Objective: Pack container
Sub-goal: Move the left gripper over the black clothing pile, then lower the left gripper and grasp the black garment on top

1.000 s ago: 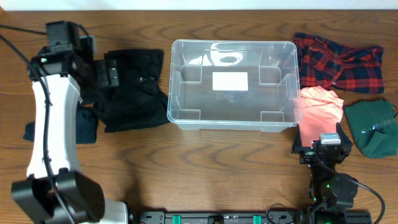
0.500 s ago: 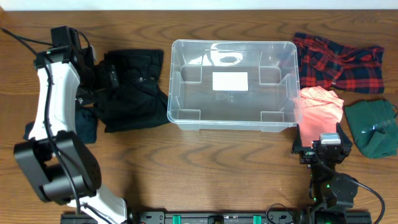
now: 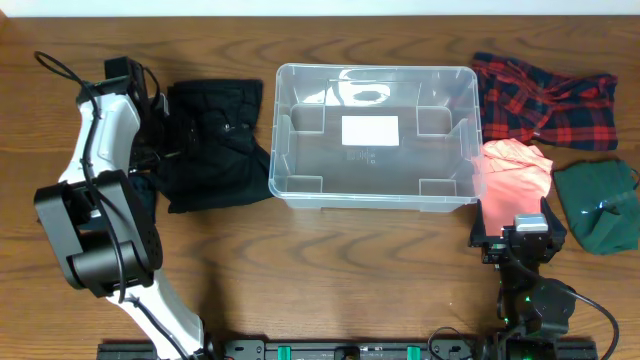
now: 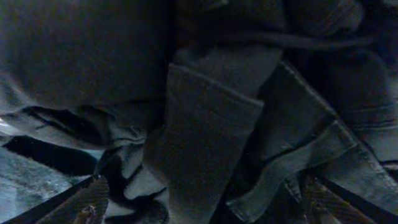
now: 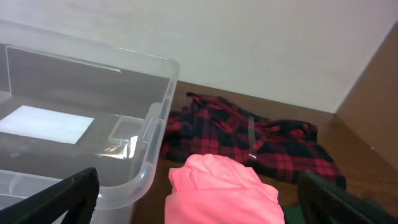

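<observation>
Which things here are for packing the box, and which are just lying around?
For the job (the clothes probably go inside):
bin, black clothes, plaid shirt, pink cloth, green cloth.

Just there:
table, black cable, black rail at the table's front edge.

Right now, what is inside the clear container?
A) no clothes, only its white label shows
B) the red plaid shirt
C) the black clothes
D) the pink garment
A: through the container only the white label on its bottom shows, with no cloth inside its walls.
</observation>
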Robot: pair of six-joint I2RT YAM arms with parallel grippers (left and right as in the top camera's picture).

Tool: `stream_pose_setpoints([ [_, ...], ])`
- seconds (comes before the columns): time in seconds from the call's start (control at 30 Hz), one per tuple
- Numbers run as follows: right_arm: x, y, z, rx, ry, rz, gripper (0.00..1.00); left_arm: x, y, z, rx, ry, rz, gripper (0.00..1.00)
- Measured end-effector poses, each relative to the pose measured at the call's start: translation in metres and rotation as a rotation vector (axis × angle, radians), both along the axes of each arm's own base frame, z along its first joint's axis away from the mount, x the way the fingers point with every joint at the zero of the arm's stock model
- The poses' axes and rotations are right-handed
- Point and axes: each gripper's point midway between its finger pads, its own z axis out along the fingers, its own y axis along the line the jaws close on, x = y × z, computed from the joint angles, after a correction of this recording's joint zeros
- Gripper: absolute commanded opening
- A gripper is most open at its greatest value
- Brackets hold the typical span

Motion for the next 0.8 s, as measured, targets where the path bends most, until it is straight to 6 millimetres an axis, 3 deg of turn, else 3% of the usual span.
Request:
stream_pose_setpoints([
  [0.27, 0.0, 0.0, 0.0, 0.0, 0.0, 0.0, 0.99, 0.004, -0.01, 0.0, 0.002, -0.007, -0.016, 0.98],
  [0.5, 0.0, 0.0, 0.0, 0.0, 0.0, 0.0, 0.99, 0.021, -0.023, 0.002, 0.017, -0.066, -0.057, 0.98],
  [0.8, 0.0, 0.0, 0.0, 0.0, 0.0, 0.0, 0.99, 0.027, -0.019, 0.003, 0.046, -0.087, -0.054, 0.98],
])
